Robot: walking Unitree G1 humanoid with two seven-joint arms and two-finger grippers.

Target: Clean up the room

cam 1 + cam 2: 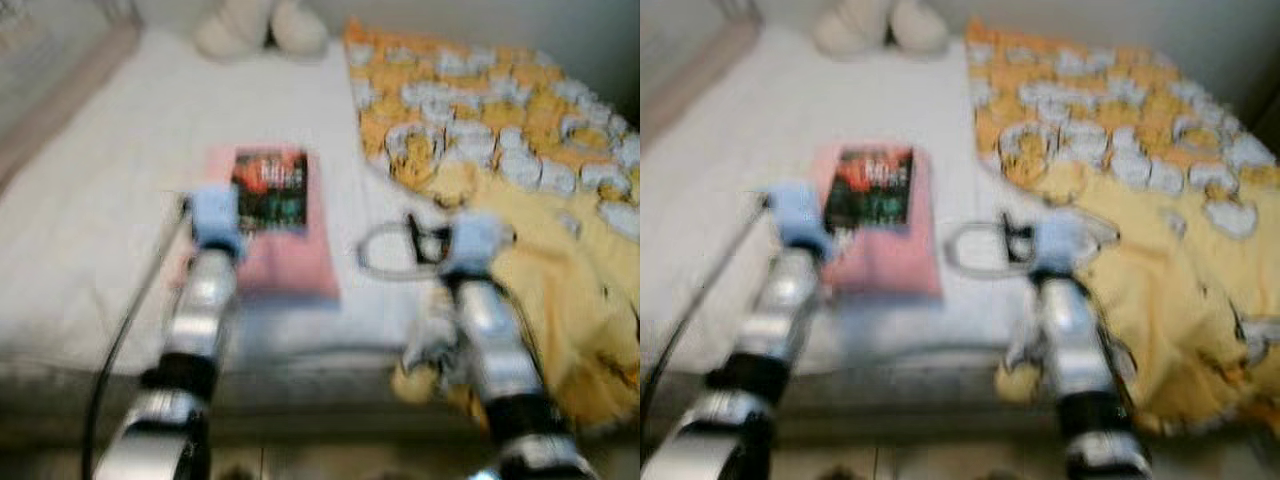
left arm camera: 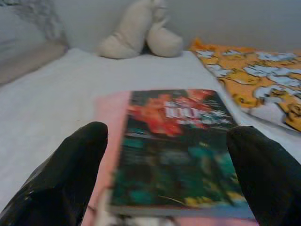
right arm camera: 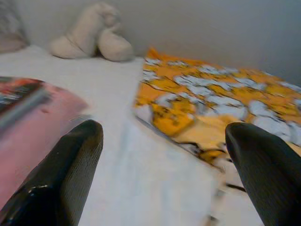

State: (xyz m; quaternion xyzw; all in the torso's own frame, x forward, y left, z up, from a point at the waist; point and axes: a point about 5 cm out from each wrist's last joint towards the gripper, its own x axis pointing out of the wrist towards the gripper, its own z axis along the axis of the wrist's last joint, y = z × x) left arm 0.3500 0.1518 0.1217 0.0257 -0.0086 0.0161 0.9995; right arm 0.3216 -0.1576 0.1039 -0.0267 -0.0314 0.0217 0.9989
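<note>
Progress: little of the tidying is judged done; the white-sheeted bed (image 1: pixel 120 200) is seen with several loose things lying on it.

Book: a dark-covered paperback book with red and green print (image 2: pixel 174 141) is laid on a flat pink rectangular item (image 1: pixel 290 260), near the middle of the bed, just beyond the left arm.

Blanket: a rumpled yellow and orange blanket with white cartoon figures (image 1: pixel 520 180) is spread over the right half of the bed and is seen spilling over the near edge; it is not folded.

Toy: a cream plush toy (image 2: pixel 136 33) is set at the far end of the bed, against the wall.

Left gripper (image 2: pixel 167 165): its two black fingers are held wide apart, one on each side of the near end of the book; nothing is gripped, and the book is not touched.

Right gripper (image 3: pixel 164 160): fingers are likewise spread and empty, pointed at bare sheet between the pink item and the blanket's edge.

Remaining: the book, the pink item and the blanket are all judged still to be dealt with; the book is probably the first thing to be picked up.

Caveat: both head views are blurred, so fine detail is not read.
</note>
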